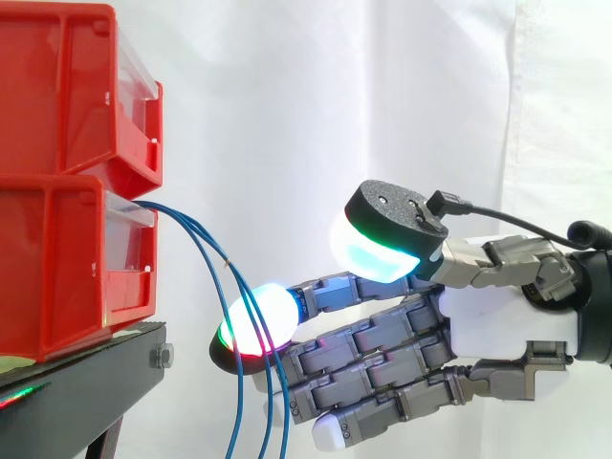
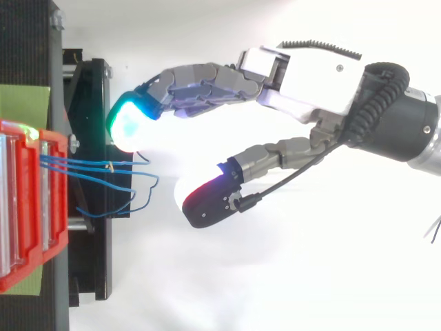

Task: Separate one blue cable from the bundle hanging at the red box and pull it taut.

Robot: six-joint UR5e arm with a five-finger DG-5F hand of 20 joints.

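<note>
White curtain (image 1: 287, 96) behind. Blue cables (image 2: 76, 164) leave lower red bin (image 1: 57, 277), droop near-vertical. Hand (image 1: 497, 320) spread wide, gripping nothing; cables lie between fingertips (image 2: 131, 121) and thumb (image 2: 207, 196), binward of palm.

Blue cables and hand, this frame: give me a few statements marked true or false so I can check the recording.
1. The blue cables come out of the lower red bin. True.
2. The hand has pinched one cable between its fingers and thumb. False: fingers and thumb stand wide apart, with nothing pinched.
3. The cables hang slack, curving downward past a fingertip. True.
4. The lower red bin rests on a white table. False: it rests on a black stand.
</note>
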